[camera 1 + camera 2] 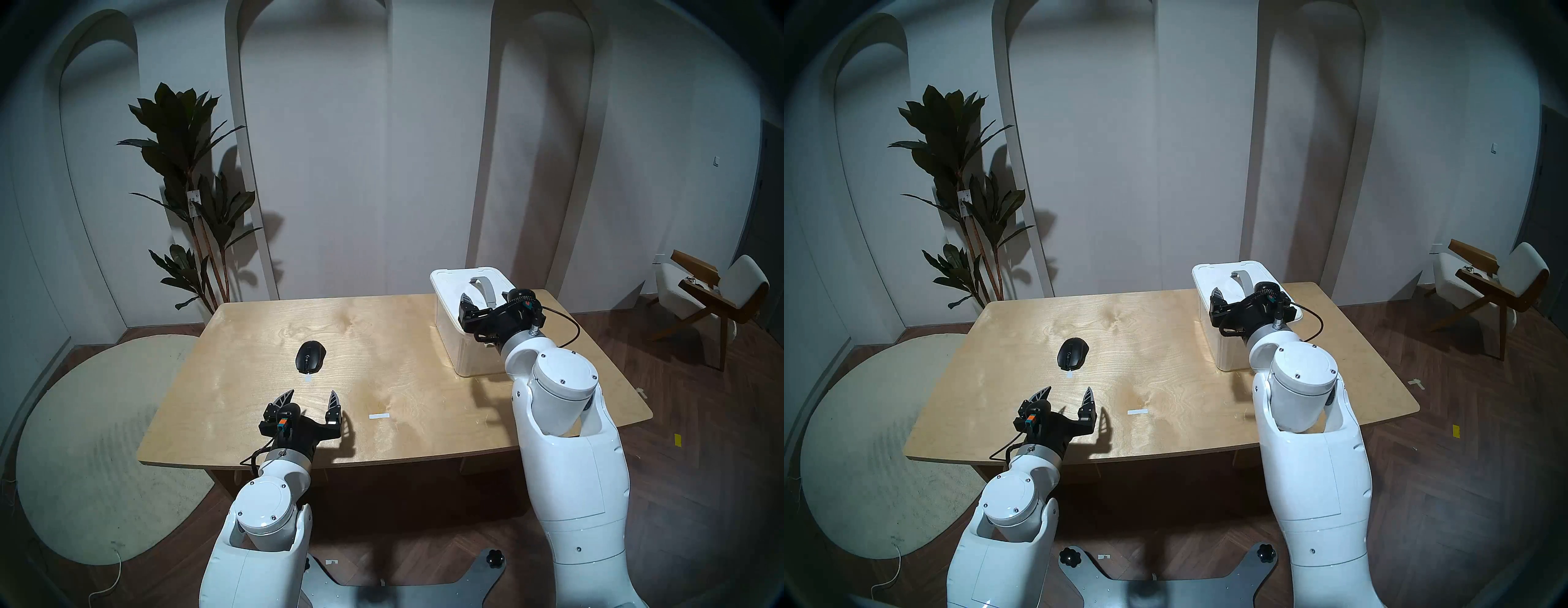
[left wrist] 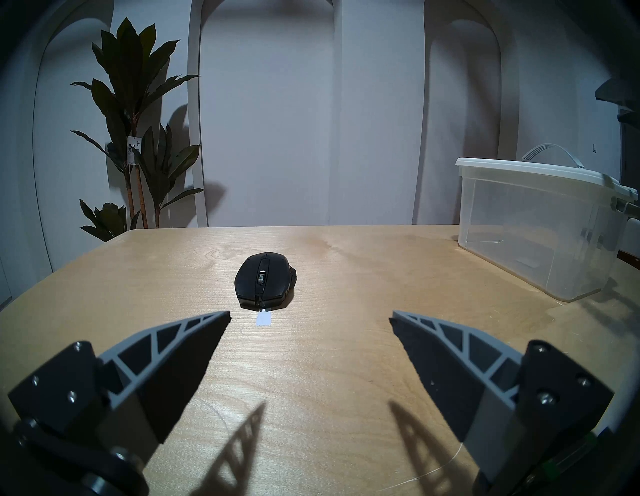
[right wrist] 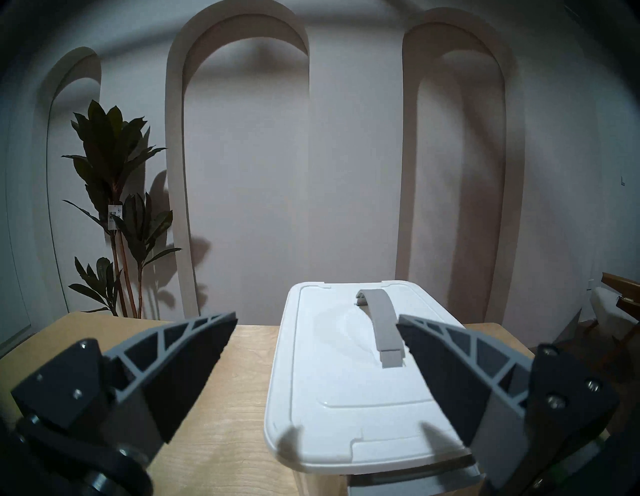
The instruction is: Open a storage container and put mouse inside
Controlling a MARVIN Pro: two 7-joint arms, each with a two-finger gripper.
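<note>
Hovering just above the clear plastic storage container (image 1: 466,339) and its white lid (image 3: 346,381), the right tool (image 3: 315,332) gapes empty. Left tool (image 2: 310,317), likewise wide, faces the glossy black oval mouse (image 2: 265,284), probably slippery; grip its sides.

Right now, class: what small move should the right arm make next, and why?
Probably shift the right gripper sideways to straddle the grey strap handle: the lid is on the storage container, and the open gripper hangs above it, off-centre from the handle.

Left gripper (image 1: 312,395) and right gripper (image 3: 316,320) extended forward, jaws spread.
</note>
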